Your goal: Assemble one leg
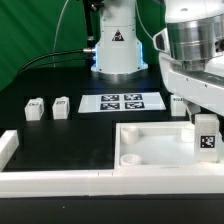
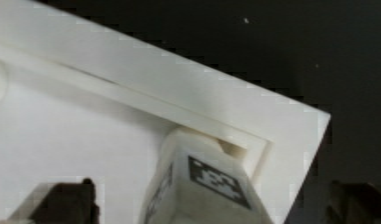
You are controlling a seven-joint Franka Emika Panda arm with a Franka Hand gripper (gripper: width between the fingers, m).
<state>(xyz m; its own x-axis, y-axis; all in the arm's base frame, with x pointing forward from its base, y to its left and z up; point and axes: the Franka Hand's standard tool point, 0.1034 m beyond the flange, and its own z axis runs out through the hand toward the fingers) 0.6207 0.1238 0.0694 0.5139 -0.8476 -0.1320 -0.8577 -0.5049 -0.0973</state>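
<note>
A white leg (image 1: pixel 205 138) with a black-and-white tag stands upright at a corner of the large white panel (image 1: pixel 150 142), on the exterior view's right. My gripper (image 1: pixel 203 120) is right above it, with a finger on each side. In the wrist view the leg (image 2: pixel 205 180) rises from the panel's corner (image 2: pixel 258 125). The dark fingers (image 2: pixel 62 203) flank the leg. A gap shows between one finger and the leg, so the gripper looks open around it. Two more legs (image 1: pixel 36 108) (image 1: pixel 61 106) lie at the exterior view's left.
The marker board (image 1: pixel 122 101) lies at the middle back, in front of the arm's base (image 1: pixel 115 50). A white fence (image 1: pixel 40 178) runs along the front and up the left side. A round socket (image 1: pixel 130 158) shows in the panel's front left corner.
</note>
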